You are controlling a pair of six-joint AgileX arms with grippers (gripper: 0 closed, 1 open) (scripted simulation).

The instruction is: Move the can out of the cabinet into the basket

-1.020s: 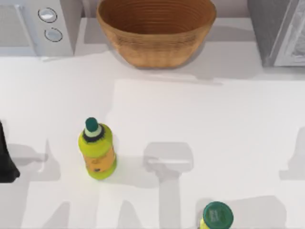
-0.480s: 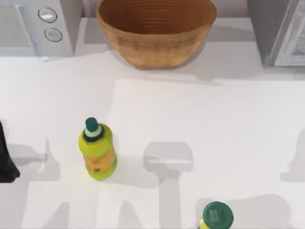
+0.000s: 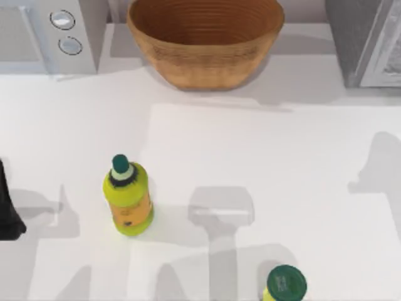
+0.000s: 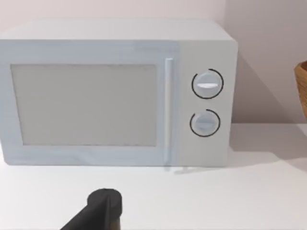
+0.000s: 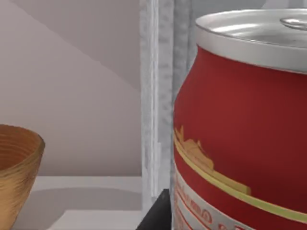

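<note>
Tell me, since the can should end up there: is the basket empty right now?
Empty. The top view shows the basket's bare ribbed inside, while the can is held upright beside the cabinet frame.

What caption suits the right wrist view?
Red can looms close beside the cabinet frame, basket off to one side.

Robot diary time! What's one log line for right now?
phase: carrying can to basket | right gripper: holding can by cabinet | left gripper: parked, facing microwave | basket: holds nothing visible
</note>
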